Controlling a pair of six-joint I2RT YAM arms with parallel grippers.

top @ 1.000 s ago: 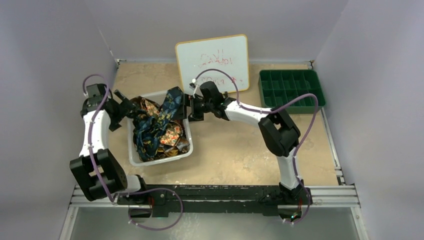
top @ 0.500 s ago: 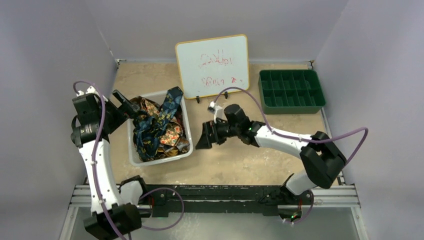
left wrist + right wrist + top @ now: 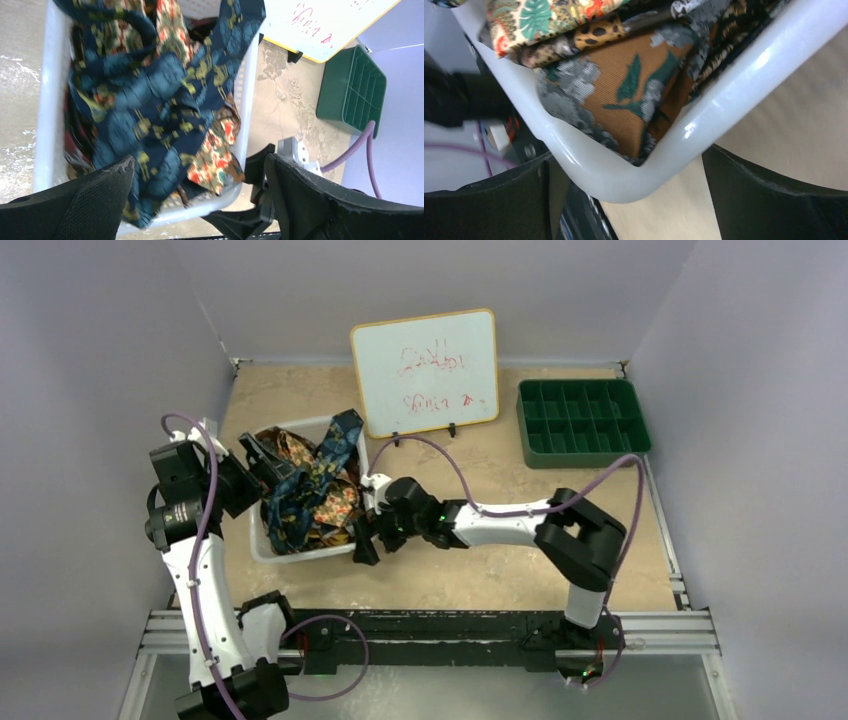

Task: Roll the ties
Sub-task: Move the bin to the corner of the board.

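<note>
1. Where the left arm leans in from the left side of the desk [image 3: 480, 570], the left tool [image 3: 268, 455] hangs over the far left part of a white bin [image 3: 300, 552]. Its jaws are spread wide and grip nothing
2. From the left wrist, both of its dark fingers [image 3: 90, 200] stand well apart above the fabric, not touching it as far as I can tell
3. All the ties [image 3: 310, 490] lie heaped and tangled inside the bin, none of them rolled. A navy tie [image 3: 165, 90] with blue and gold print lies on top, and one end of it drapes over the bin's far rim toward the whiteboard
4. Under it show patterned pieces in red, gold and cream, and a brown tie [image 3: 624, 85] with grey and green leaves is pressed into the bin's near right corner
5. The right tool [image 3: 362, 545] is at that same corner, low by the desk, with its jaws fully apart. In the right wrist view the rounded white corner sits between the fingers, which hold nothing; whether either finger touches the rim I cannot tell
6. A whiteboard [image 3: 425, 370] with red writing stands propped behind the bin
7. A green tray [image 3: 580, 420] of small compartments sits at the far right of the desk, well apart from the bin
</note>
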